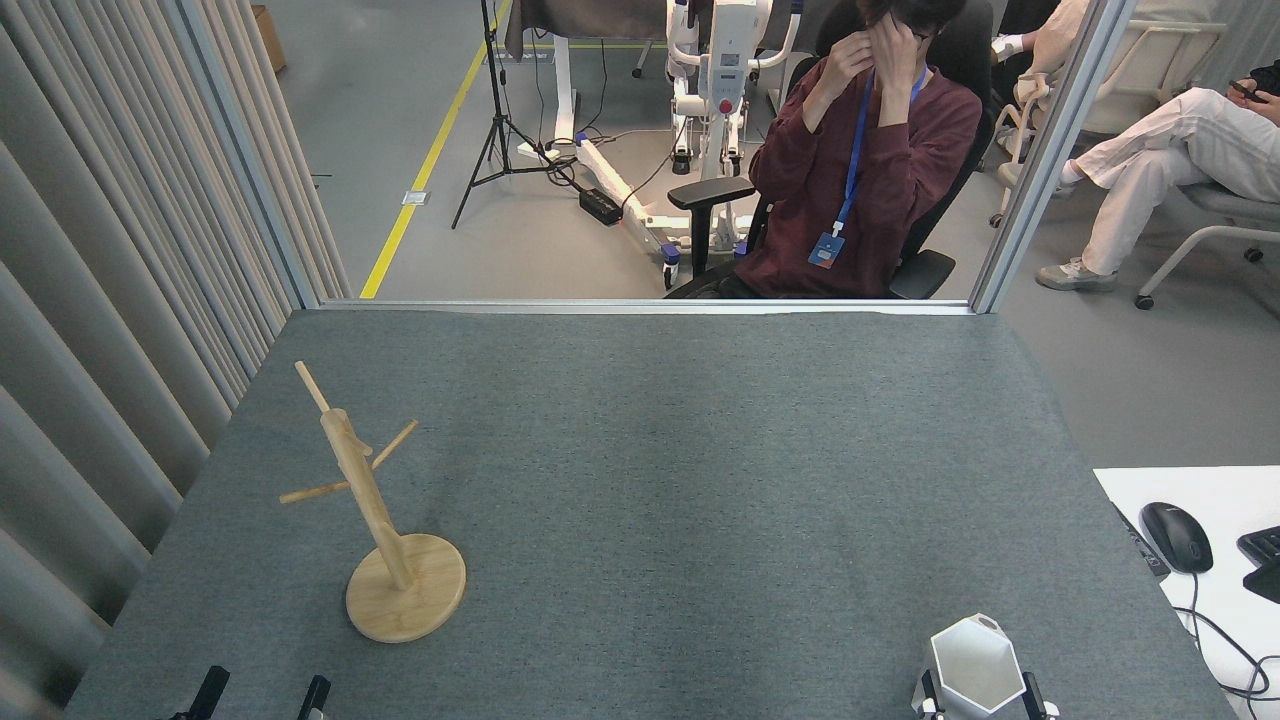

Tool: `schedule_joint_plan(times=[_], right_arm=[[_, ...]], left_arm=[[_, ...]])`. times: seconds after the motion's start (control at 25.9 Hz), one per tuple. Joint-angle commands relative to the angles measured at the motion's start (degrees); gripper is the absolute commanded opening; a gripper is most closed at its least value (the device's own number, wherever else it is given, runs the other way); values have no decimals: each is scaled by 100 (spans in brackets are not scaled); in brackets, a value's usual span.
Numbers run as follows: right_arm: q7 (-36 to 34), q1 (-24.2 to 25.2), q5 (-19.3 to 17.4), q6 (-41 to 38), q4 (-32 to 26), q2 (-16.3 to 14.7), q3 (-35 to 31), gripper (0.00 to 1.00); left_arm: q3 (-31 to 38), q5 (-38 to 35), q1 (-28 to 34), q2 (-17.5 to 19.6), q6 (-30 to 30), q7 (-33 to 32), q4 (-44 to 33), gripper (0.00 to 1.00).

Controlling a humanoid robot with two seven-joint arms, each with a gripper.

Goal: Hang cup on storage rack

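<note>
**Inspector:** Right gripper [983, 697] first: what was its position?

**Robot:** At the bottom edge of the head view, with my two dark, white-tipped fingers [930, 692] standing one on each side of the white matte faceted cup with the hexagonal rim [975, 665]. They were spread apart around its body. Whether the pads touched the walls, I could not tell; the lower part was cut off by the frame.

**Inspector:** And the cup itself?

**Robot:** Upright on the grey felt-covered table [660, 470], at the near right corner, mouth open upward.

**Inspector:** Left gripper [262, 694]?

**Robot:** Only two black fingertips showed at the near left edge, with a gap between them and nothing in it.

**Inspector:** The rack?

**Robot:** The light bamboo mug tree with a round disc base [385, 545] stood on the left side of the table, well apart from the cup. Its thin angled pegs were bare.

**Inspector:** Anything else noted?

**Robot:** A person in a dark red sweater [860, 170] sat in a chair beyond the far edge, both hands raised to the face. A black computer mouse [1177, 536] lay on a white desk to the right.
</note>
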Motion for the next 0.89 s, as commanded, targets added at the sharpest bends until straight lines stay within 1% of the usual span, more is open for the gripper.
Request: schedule_joint_plan(times=[0.0,0.04,0.12,0.19,0.27,0.35,0.43,0.5,0.58,0.7,0.73,0.85], right_arm=[[-4,-64,58,15,53,8,3,52],[-13,-64,49,41,36,17,-6,48],[-39,-73,5,50,-105,70,-24,47],[-22,-81,-21,50,-474,61,-111,46],[-4,-143,-21,41,-817,87,-138,46],[14,-424,49,41,-975,105,-94,46],[128,-565,163,59,-1010,175,161,46],[145,-644,532,67,-1125,325,600,46],[145,-618,972,76,-1265,544,960,46],[145,-556,1675,94,-1318,887,1576,46],[145,-538,1842,94,-1327,984,1752,46],[145,-336,2123,217,-1327,1151,2165,46]], left_arm=[[-7,-4,3,-7,-2,-1,-23,100],[-25,-4,3,-7,-11,-1,-32,100],[-60,5,3,-7,-38,17,-41,100],[-323,-30,20,19,-99,69,-76,100],[-868,-206,82,98,-108,96,-181,100],[-1475,-706,126,116,-187,96,-225,100],[-2038,-1313,100,81,-275,96,-172,100],[-2538,-1814,12,-16,-249,87,-146,100],[-2934,-2210,-208,-183,-205,34,-137,100],[-3286,-2711,-568,-358,-99,-62,65,100],[-3347,-2790,-674,-402,-73,-71,126,100],[-3444,-2851,-850,-455,-55,-115,250,100]])
